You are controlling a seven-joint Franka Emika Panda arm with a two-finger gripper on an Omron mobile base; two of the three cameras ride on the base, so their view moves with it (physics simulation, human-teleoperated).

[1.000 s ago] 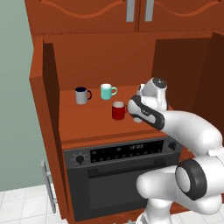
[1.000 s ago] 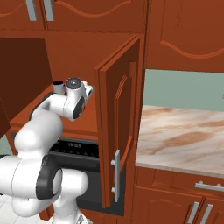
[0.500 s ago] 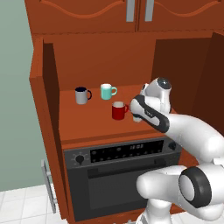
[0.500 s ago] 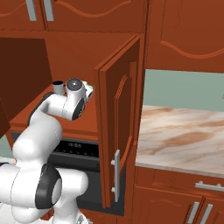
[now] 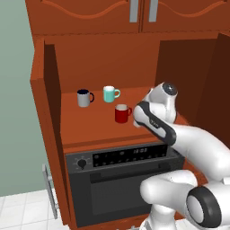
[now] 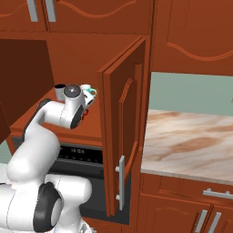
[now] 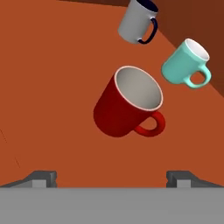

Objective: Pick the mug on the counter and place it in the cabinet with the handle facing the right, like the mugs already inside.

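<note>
The red mug stands upright on the cabinet's wooden shelf, in front of the teal and grey mugs. Its loop handle points right in the left base view, as theirs do. My gripper is open just short of the red mug, its fingertips wide apart and touching nothing. In the left base view the red mug sits just left of my hand. The marbled counter lies to the right of the cabinet and bears no mug.
A teal mug and a grey mug with a dark handle stand at the back of the shelf. The cabinet's right door stands open beside my arm. A black oven sits under the shelf.
My hand has shifted a little, staying beside the red mug. The mug has stayed where it was on the shelf. The jaws remain open.
</note>
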